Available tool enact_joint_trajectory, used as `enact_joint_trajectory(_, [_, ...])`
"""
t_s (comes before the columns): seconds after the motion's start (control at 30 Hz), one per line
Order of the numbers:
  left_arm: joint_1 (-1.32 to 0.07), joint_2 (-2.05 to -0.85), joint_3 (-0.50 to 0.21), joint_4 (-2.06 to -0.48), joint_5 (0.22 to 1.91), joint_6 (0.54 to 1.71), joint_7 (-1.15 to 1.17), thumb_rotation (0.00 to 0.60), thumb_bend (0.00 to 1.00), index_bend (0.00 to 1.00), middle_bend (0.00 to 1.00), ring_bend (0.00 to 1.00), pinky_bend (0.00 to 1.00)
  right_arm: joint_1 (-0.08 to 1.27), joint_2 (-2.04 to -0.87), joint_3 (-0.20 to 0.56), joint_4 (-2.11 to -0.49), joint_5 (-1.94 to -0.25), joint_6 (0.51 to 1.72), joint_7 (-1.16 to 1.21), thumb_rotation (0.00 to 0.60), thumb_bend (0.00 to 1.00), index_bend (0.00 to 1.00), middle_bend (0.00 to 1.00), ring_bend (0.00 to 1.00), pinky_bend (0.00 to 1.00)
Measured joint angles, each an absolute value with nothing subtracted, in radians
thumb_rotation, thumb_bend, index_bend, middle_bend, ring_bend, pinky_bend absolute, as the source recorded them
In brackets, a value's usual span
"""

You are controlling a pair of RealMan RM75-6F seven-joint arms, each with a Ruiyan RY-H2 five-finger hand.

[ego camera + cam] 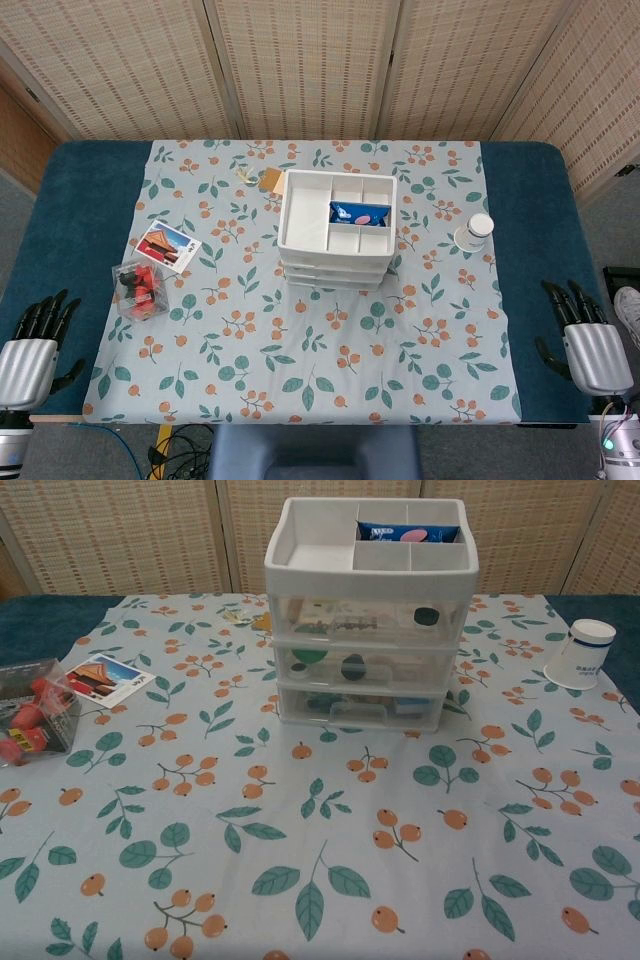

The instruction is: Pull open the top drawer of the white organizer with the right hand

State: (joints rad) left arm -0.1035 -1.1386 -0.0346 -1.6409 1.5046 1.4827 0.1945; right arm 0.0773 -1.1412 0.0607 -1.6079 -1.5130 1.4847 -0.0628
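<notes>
The white organizer point(335, 228) point(370, 610) stands in the middle of the patterned cloth, three clear drawers stacked under an open top tray. Its top drawer point(368, 620) sits flush with the frame, closed. A blue packet point(357, 214) lies in one tray compartment. My right hand point(588, 342) hovers at the table's near right edge, fingers spread and holding nothing, far from the organizer. My left hand point(35, 352) hovers at the near left edge, fingers apart and empty. Neither hand shows in the chest view.
A white cup point(475, 231) point(580, 654) stands right of the organizer. A clear box of red items point(140, 288) point(30, 725) and a picture card point(167, 246) sit to the left. A small tan object point(269, 180) lies behind the organizer.
</notes>
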Motion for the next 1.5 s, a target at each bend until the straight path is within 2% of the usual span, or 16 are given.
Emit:
enact_joint_trajectory(0.4, [-0.112,-1.137,-0.037,-1.633,1.516,1.48,0.176,0.6,0.23,0.11,0.02,0.01,0.08,0.156,-1.123,0.059,-1.71,-1.528,1.359,-0.039,0.6,0.39,0.01,0.2,0.07,0.13])
enact_joint_trajectory(0.67, [-0.117,-1.132,-0.033,-1.623,1.525,1.474,0.158,0.6,0.23,0.12,0.02,0.01,0.08,0.251,-1.161,0.063,-1.741,-1.543,1.223,0.05,0.6,0.4,0.01,0.28,0.17,0.25])
enact_joint_trajectory(0.77, [-0.117,-1.13,-0.033,-1.619,1.525,1.474,0.148,0.6,0.23,0.12,0.02,0.01,0.08,0.297,-1.199,0.068,-1.736,-1.545,1.175,0.079,0.6,0.4,0.01,0.33,0.25,0.34])
enact_joint_trajectory(0.97, [-0.118,-1.13,-0.029,-1.614,1.534,1.475,0.139,0.6,0.23,0.13,0.02,0.01,0.08,0.377,-1.289,0.095,-1.709,-1.507,1.081,0.148,0.6,0.41,0.01,0.55,0.56,0.68])
enact_joint_trajectory(1.07, [-0.117,-1.128,-0.029,-1.612,1.535,1.478,0.135,0.6,0.23,0.13,0.02,0.01,0.08,0.414,-1.323,0.111,-1.703,-1.483,1.037,0.196,0.6,0.41,0.01,0.64,0.67,0.77])
enact_joint_trajectory(1.27, [-0.112,-1.12,-0.028,-1.613,1.537,1.488,0.13,0.6,0.23,0.13,0.02,0.01,0.08,0.467,-1.372,0.139,-1.703,-1.432,0.961,0.321,0.6,0.49,0.01,0.79,0.86,0.9])
enact_joint_trajectory(1.37, [-0.109,-1.117,-0.027,-1.615,1.538,1.491,0.128,0.6,0.23,0.13,0.02,0.01,0.08,0.488,-1.387,0.15,-1.703,-1.409,0.92,0.403,0.6,0.53,0.01,0.83,0.91,0.92])
enact_joint_trajectory(1.5, [-0.108,-1.114,-0.026,-1.616,1.539,1.492,0.127,0.6,0.23,0.13,0.02,0.01,0.08,0.526,-1.413,0.168,-1.688,-1.382,0.85,0.548,0.6,0.55,0.01,0.84,0.92,0.93])
